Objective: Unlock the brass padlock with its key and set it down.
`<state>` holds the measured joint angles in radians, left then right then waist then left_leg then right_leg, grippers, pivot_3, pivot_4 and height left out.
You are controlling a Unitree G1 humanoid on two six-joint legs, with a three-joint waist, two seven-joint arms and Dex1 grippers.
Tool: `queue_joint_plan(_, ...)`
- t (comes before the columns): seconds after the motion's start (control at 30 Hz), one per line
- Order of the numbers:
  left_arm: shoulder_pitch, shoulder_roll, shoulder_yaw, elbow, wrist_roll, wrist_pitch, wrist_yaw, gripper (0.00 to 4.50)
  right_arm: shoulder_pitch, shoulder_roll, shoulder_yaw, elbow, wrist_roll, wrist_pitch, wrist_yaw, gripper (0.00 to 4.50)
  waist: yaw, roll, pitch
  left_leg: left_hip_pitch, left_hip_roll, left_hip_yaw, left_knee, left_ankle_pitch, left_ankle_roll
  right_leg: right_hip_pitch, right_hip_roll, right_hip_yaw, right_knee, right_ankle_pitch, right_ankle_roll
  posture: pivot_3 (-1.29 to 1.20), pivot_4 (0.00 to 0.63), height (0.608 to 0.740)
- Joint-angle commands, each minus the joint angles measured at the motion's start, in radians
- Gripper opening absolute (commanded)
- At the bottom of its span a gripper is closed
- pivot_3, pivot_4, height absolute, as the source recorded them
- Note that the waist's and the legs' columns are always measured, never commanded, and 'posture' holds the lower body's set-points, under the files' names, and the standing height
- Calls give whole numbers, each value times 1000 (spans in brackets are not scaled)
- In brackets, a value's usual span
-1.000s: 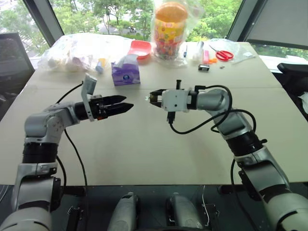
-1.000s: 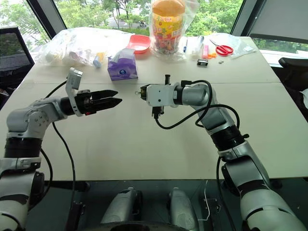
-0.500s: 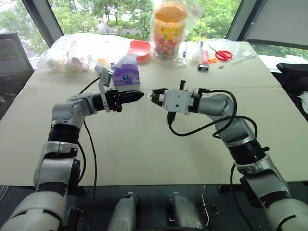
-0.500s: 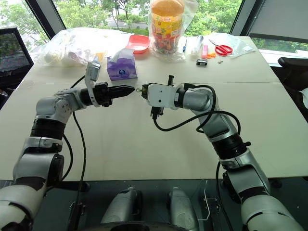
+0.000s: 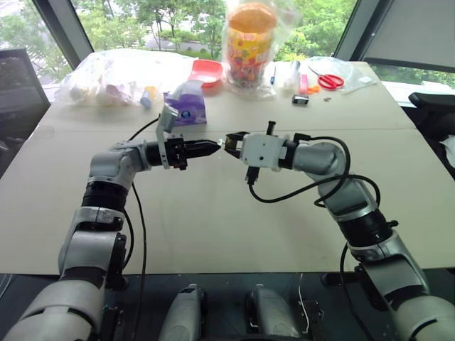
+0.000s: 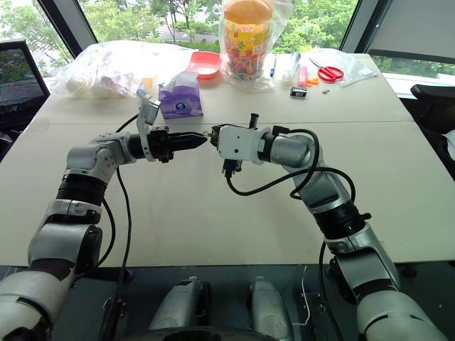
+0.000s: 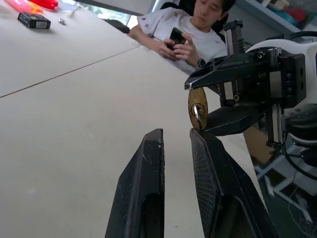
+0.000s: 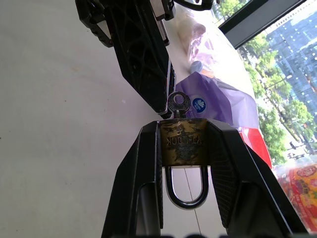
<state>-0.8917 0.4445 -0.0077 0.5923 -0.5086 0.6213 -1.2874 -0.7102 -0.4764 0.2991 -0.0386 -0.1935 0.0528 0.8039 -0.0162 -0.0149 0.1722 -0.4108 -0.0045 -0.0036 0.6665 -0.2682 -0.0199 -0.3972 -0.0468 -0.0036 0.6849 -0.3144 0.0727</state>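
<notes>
At the top centre of the head view, on the table, stands a clear bag holding an orange-lidded colourful tub; a red bowl sits to its left, contents unclear. A wide plastic bag of pale items lies at upper left, a purple tissue pack beside it, scissors at upper right.

Mid-frame, the right gripper clamps the brass padlock by its body, shackle toward the wrist, the key protruding. The left gripper is nearly closed, its tips just beside the key; whether they pinch it I cannot tell. A seated person holds a phone beyond.
</notes>
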Motion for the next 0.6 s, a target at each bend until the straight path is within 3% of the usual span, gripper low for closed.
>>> queue_joint_plan(0.03,-27,1,22,-30,-12,6,-16,837,1,4,-6,-45,2,-3,-7,715,0,0,0,0,0,0,0,0,0,0,0,0,0,0,0,0,150,740)
queue_joint_plan(0.6,-18,-13,42,-69,-22,40,-13,837,14,2,0,-52,-4,2,-15,715,0,0,0,0,0,0,0,0,0,0,0,0,0,0,0,0,150,740)
